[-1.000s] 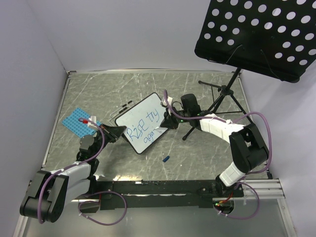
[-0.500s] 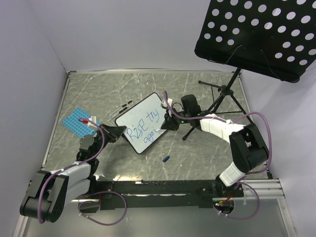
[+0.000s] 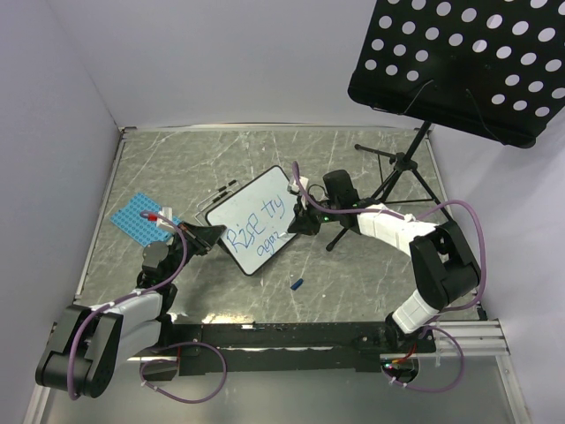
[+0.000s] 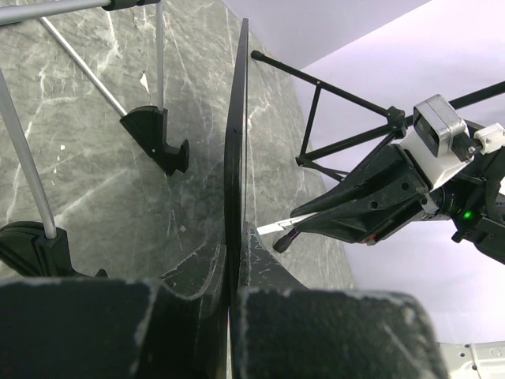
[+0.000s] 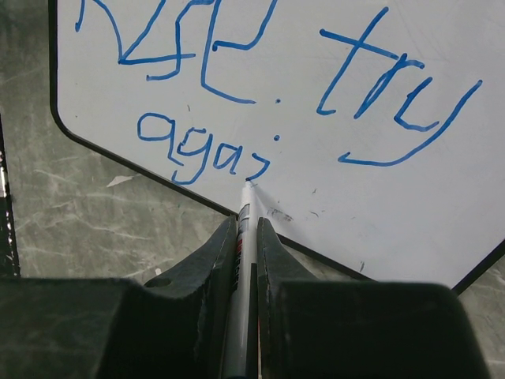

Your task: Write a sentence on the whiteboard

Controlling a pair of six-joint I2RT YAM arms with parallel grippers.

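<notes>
The whiteboard stands at an angle in the middle of the table, seen edge-on in the left wrist view. My left gripper is shut on its lower left edge. The sentence is blue handwriting: "Rise try" on the upper line and "agai" below. My right gripper is shut on a white marker. The marker's tip touches the board at the lower end of the last letter. The marker and right gripper also show from the side.
A blue studded plate lies at the left. A black perforated music-stand tray hangs over the back right, with its tripod legs beside my right arm. A small blue cap lies in front of the board. Thin rods with black feet sit behind it.
My right gripper has shifted the marker slightly to the right along the lower line, and that line has grown a little. The left gripper and the board have stayed put.
</notes>
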